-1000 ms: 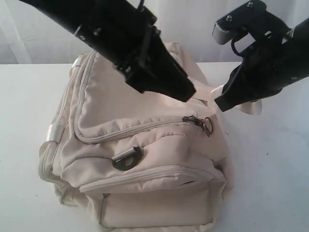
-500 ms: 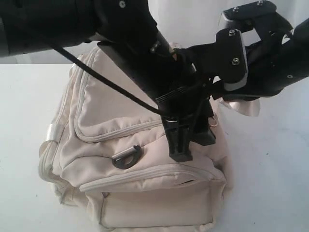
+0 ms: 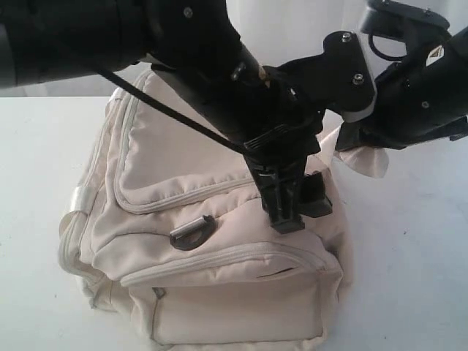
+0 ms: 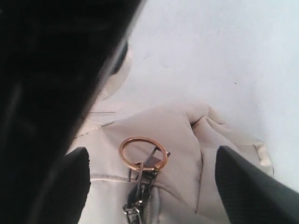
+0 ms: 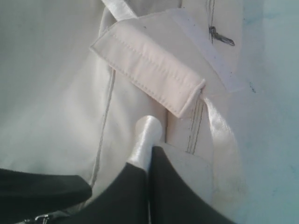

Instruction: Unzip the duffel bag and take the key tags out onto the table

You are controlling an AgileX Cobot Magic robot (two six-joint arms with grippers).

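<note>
The cream duffel bag [image 3: 183, 175] lies zipped on the white table [image 3: 409, 256]. My left gripper [image 3: 301, 206] points down over the bag's right end, open. In the left wrist view its fingers [image 4: 70, 186] straddle the main zipper's pull [image 4: 140, 186] and its gold ring [image 4: 142, 152] without touching them. My right gripper [image 3: 349, 140] is at the bag's far right, shut on a shiny cream strap handle [image 5: 145, 135], which shows as a pale flap [image 3: 363, 159] under it. The key tags are hidden.
A black D-ring [image 3: 191, 234] lies on the bag's front slope, above a closed front pocket [image 3: 234, 307]. A padded handle wrap [image 5: 149, 79] and a side zipper pull [image 5: 219, 36] show in the right wrist view. Bare table lies right of the bag.
My left arm has swung down over the bag and its open gripper now hangs at the zipper pull. My right gripper has turned in place with the strap.
</note>
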